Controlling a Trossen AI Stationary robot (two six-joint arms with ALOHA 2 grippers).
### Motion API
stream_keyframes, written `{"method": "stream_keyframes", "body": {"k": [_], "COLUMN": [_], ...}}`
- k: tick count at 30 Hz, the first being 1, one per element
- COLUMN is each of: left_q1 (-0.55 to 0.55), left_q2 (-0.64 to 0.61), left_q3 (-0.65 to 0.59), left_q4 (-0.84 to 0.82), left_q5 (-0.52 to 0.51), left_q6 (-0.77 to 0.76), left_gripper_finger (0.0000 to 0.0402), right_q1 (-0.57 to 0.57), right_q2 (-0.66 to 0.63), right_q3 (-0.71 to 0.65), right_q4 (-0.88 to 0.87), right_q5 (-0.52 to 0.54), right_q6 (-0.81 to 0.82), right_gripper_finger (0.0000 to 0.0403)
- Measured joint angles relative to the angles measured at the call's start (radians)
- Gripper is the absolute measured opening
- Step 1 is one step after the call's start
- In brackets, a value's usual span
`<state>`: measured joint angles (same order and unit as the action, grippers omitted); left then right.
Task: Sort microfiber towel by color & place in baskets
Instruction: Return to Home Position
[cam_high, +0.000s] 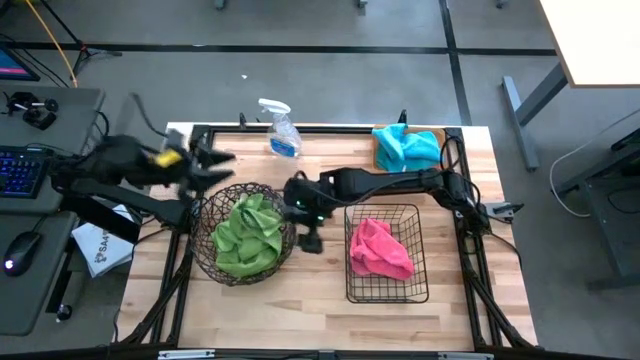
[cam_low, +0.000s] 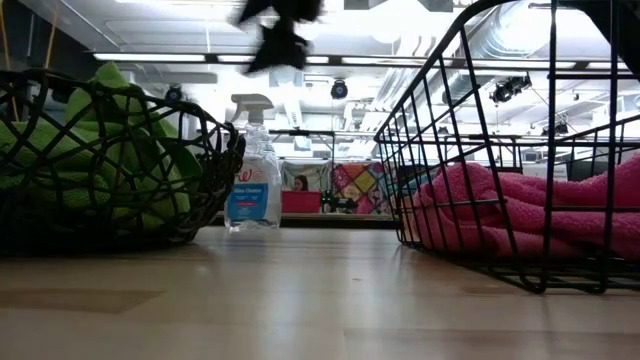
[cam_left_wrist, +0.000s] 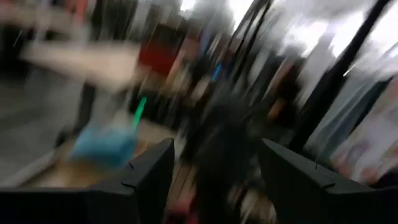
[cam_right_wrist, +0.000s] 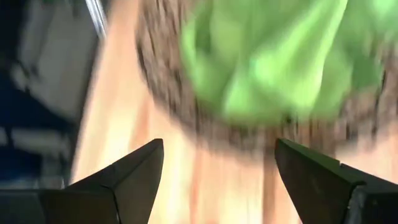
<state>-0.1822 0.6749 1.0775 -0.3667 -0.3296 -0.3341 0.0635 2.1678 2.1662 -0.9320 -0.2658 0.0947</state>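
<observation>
The bowl (cam_high: 205, 255) and the basket (cam_high: 418, 290) sit closest to the front of the table (cam_high: 300, 300). The bowl, on the left, holds the green towels (cam_high: 248, 228). The basket, on the right, holds the pink towel (cam_high: 380, 248). The right gripper (cam_high: 310, 238) hovers between them, just beside the bowl's rim. Its jaws are wide apart with nothing in them. A bit farther back, the left gripper (cam_high: 215, 163) hangs near the bowl's far left side. Its jaws are apart and empty too. At the back stand the bottle (cam_high: 283, 132) and the tray (cam_high: 441, 134), with the blue towel (cam_high: 408, 148) in the tray.

The towels look soft, light and floppy. They do not look slippery or easy to break. I think a pinch on a raised fold on top would work best. Each one lies in a crumpled heap. The green ones make a round lump with no long way. The blue one runs longer from left to right. The pink one points no clear way.
</observation>
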Motion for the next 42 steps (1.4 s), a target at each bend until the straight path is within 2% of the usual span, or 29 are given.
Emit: {"method": "stream_keyframes", "body": {"k": [4, 7, 10, 16, 21, 24, 27, 30, 33, 42], "left_q1": [-0.004, -0.023, -0.047, -0.086, -0.093, -0.094, -0.094, -0.094, -0.091, -0.078], "left_q2": [0.041, 0.048, 0.022, -0.027, -0.039, -0.037, -0.025, -0.027, -0.029, -0.07], "left_q3": [-0.014, -0.123, -0.293, -0.629, -0.837, -0.953, -1.034, -1.059, -1.05, -0.769], "left_q4": [-0.299, -0.289, -0.129, 0.275, 0.463, 0.62, 0.663, 0.674, 0.68, 0.656], "left_q5": [-0.045, -0.094, -0.095, -0.108, -0.207, -0.21, -0.203, -0.199, -0.183, -0.09], "left_q6": [-0.116, -0.157, -0.208, -0.315, -0.386, -0.439, -0.497, -0.507, -0.447, 0.023], "left_gripper_finger": [0.022, 0.022, 0.022, 0.0202, 0.014, 0.0095, 0.006, 0.0037, 0.0023, 0.0019], "right_q1": [0.02, 0.033, 0.042, 0.086, 0.173, 0.229, 0.271, 0.292, 0.296, 0.29], "right_q2": [-0.042, -0.117, -0.23, -0.559, -0.814, -0.921, -0.988, -1.02, -1.031, -1.059], "right_q3": [-0.028, -0.105, -0.216, -0.484, -0.701, -0.797, -0.851, -0.871, -0.872, -0.872], "right_q4": [-0.227, -0.267, -0.267, -0.216, -0.124, -0.084, -0.073, -0.072, -0.07, -0.03], "right_q5": [0.058, 0.097, 0.141, 0.343, 0.499, 0.582, 0.64, 0.683, 0.704, 0.738], "right_q6": [-0.062, -0.065, 0.004, 0.272, 0.567, 0.711, 0.796, 0.824, 0.822, 0.795], "right_gripper_finger": [0.0303, 0.0303, 0.0303, 0.0303, 0.0303, 0.0303, 0.0303, 0.0303, 0.0303, 0.0303]}}
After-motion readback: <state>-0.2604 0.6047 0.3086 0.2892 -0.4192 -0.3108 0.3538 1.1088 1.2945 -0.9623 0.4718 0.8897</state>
